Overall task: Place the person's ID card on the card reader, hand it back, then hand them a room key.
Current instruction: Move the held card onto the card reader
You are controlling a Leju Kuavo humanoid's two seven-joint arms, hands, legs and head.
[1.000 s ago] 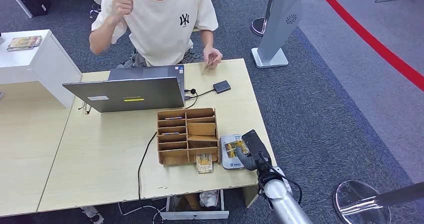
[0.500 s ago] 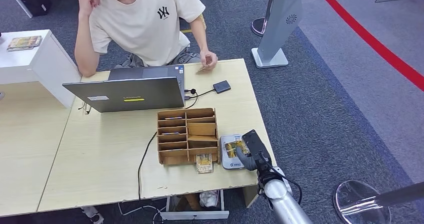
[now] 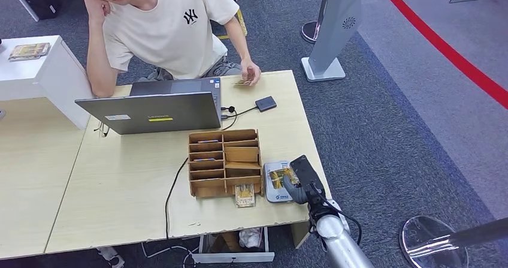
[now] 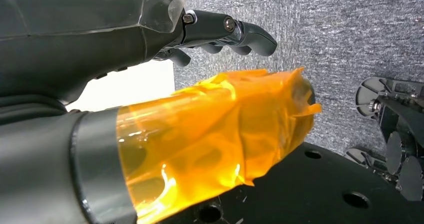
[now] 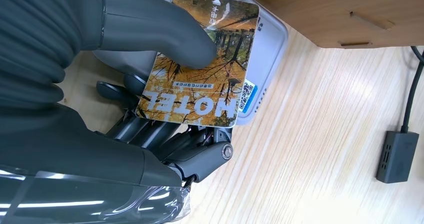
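One card pinched over the reader

I'm seeing the right hand [image 3: 298, 184] at the near right corner of the table [image 3: 120, 184], pinching a card [image 5: 200, 63] between thumb and fingers. The card is printed with an autumn tree scene and the word HOTEL, and it is lying over the grey reader [image 5: 272, 38], which is sitting flat on the wood just beside the wooden organizer [image 3: 224, 162]. Whether the card is touching the reader face, I cannot tell.

I'm watching the left hand [image 4: 150, 48] hanging over grey carpet, its fingers [image 4: 245, 33] slightly curled and apart, holding nothing; orange film is wrapping its thumb.

Another card [image 3: 244, 195] is lying flat on the table against the front of the organizer. A person [image 3: 174, 28] is sitting at the far side, leaning head on one hand, the other hand [image 3: 248, 74] resting on the far edge and holding something small I cannot make out. An open laptop [image 3: 153, 109] is standing between person and organizer, with a small black box [image 3: 265, 104] on a cable to its right.
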